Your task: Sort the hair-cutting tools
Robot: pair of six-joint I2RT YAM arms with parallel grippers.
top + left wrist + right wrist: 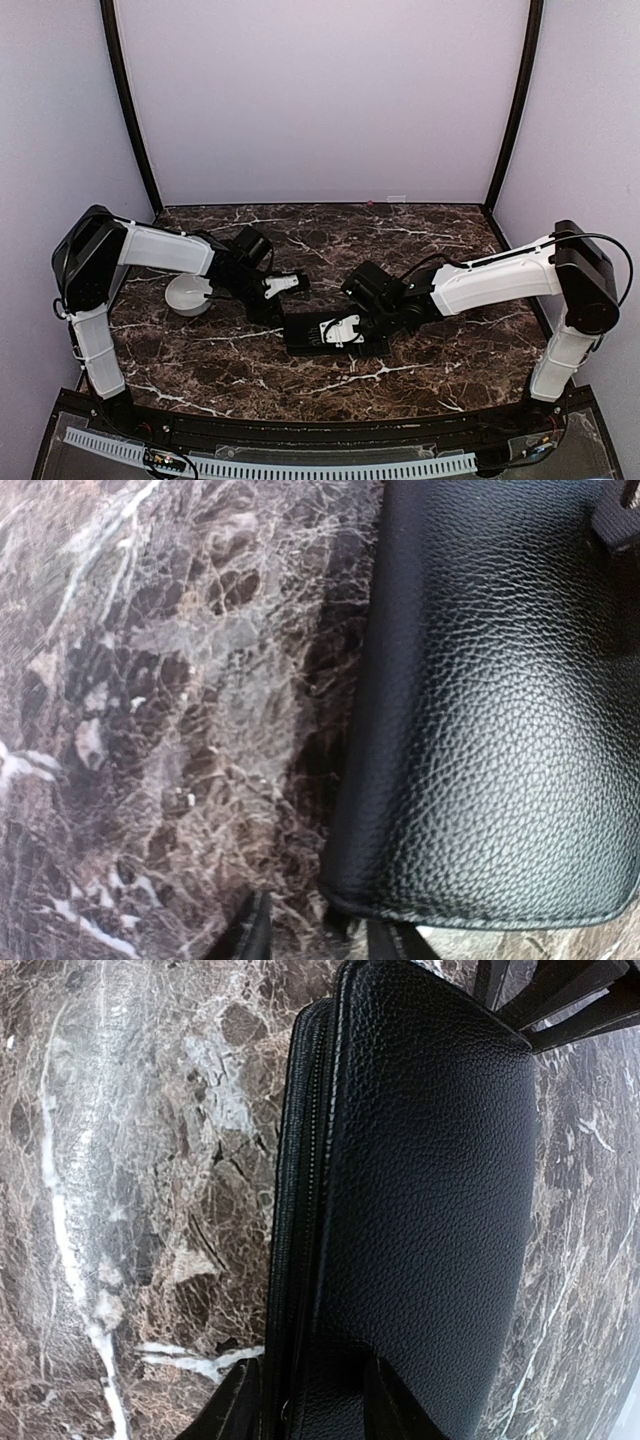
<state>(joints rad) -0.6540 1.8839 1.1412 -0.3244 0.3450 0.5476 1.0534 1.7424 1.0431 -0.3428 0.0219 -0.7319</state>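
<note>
No hair-cutting tools show in any view. A flat black leather case [303, 336] lies shut on the marble table [200, 350]. My right gripper [340, 330] sits on its right half. In the right wrist view, its jaws [312, 1405] are closing on the case's zipped edge [300, 1260], one finger [395, 1400] denting the leather. My left gripper [288, 285] hovers at the case's far left corner. In the left wrist view the case corner [345, 890] lies between its fingertips [322, 940], with bare marble showing beside the left finger [255, 935].
A white bowl [190, 295] stands on the table under the left forearm, left of the case. Black frame posts [128, 110] and lilac walls close in the back and sides. The left gripper's dark fingers [560, 990] show at the case's far end in the right wrist view.
</note>
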